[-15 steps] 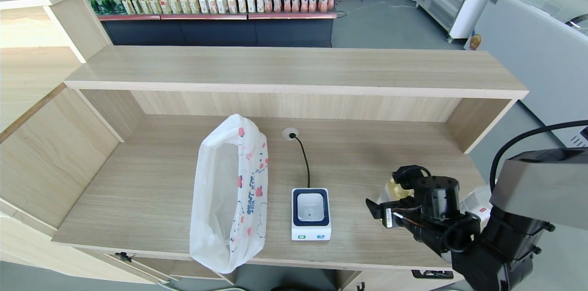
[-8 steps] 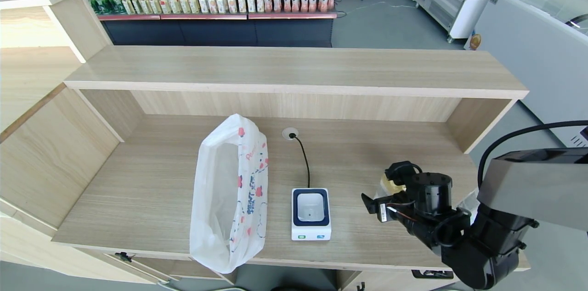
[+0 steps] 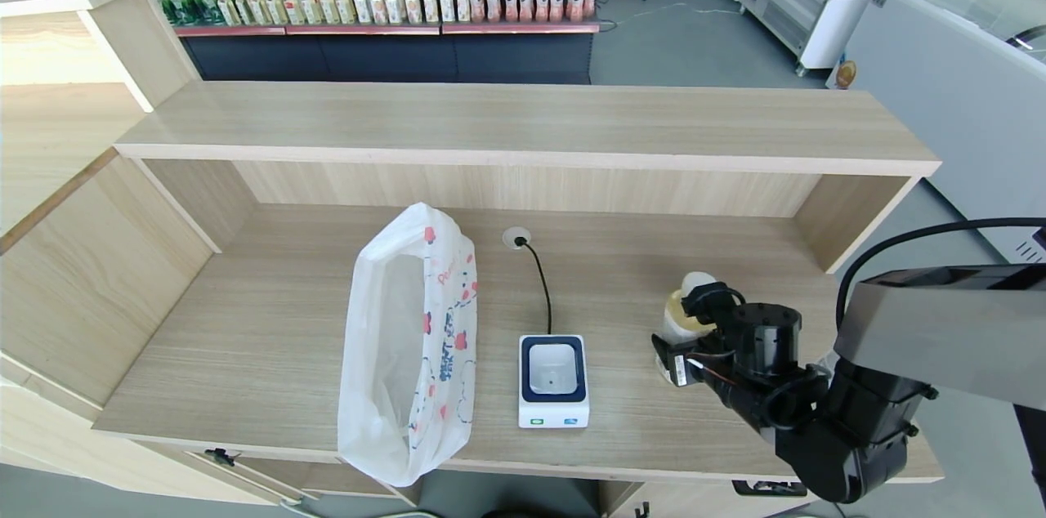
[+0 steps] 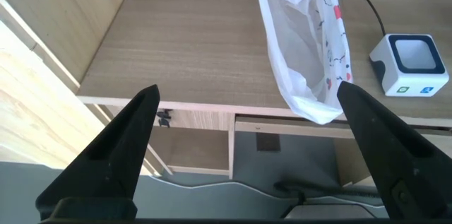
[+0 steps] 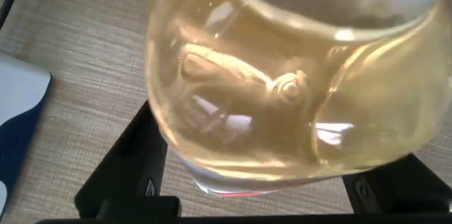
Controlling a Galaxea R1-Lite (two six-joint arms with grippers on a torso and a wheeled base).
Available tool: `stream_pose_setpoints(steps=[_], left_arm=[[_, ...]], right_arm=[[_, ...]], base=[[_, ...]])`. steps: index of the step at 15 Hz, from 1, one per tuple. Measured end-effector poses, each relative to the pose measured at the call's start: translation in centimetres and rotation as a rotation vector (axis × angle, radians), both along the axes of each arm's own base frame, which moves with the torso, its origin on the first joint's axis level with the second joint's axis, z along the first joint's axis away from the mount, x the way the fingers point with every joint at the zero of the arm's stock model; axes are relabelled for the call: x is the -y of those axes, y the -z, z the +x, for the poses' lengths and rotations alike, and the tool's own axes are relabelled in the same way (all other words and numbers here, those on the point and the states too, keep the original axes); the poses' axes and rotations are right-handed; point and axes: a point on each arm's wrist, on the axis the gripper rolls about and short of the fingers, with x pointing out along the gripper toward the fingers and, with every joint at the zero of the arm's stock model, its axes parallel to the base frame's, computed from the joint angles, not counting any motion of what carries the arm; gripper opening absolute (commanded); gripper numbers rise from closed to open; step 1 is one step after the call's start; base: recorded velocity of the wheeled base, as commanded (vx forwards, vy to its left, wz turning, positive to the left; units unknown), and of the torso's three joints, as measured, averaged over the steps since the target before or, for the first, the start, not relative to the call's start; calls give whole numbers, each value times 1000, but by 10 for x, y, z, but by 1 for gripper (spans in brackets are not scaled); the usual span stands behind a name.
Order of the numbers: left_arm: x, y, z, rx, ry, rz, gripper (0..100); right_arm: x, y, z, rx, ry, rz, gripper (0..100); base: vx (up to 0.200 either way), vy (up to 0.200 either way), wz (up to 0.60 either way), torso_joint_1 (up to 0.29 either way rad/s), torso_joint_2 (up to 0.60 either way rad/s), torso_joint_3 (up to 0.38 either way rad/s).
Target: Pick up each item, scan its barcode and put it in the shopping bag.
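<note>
Right side of the counter [image 3: 270,322]: right gripper [image 3: 683,338] sits to the right of the scanner [image 3: 553,379], near it but apart. Its fingers [image 5: 131,178] are closing on either side of a bottle [image 3: 685,310] of pale yellow drink, which stands close to upright with its white cap on top. Cannot tell whether its base touches the wood.

Left gripper [image 4: 247,157] hangs off the counter's front edge, over the floor. Its fingers are spread wide and hold nothing.

Shopping bag [image 3: 409,346], white with red and blue print, lies on the counter just left of the scanner, mouth open, one end drooping over the front edge.

The scanner is white with a dark blue frame around its window. A black cable [image 3: 539,281] runs from it back to a hole in the counter.

Behind: shelves of bottled drinks [image 3: 376,3], freezers [image 3: 940,69] off to the right
</note>
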Motion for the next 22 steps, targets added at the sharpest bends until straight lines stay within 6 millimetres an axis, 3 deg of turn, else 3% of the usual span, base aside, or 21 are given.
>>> stream_pose_setpoints(steps=[7,9,12,16,19,22], left_arm=[[0,0,0,0,0,0,100],[0,0,0,0,0,0,100],[0,0,0,0,1,0,100],[0,0,0,0,0,0,100],[0,0,0,0,1,0,100],[0,0,0,0,0,0,100]], right_arm=[[-3,0,9,21,-8,1,0],[-4,-12,9,29,-64,76,0],[2,-47,4,21,-246,216,0],[29,-100,-17,-70,-557,395,0],[44,-135,-47,-140,-751,489,0],[47,-146,-82,-177,-894,518,0]], base=[[0,0,0,0,0,0],[0,0,0,0,0,0],[0,0,0,0,0,0],[0,0,0,0,0,0],[0,0,0,0,0,0],[0,0,0,0,0,0]])
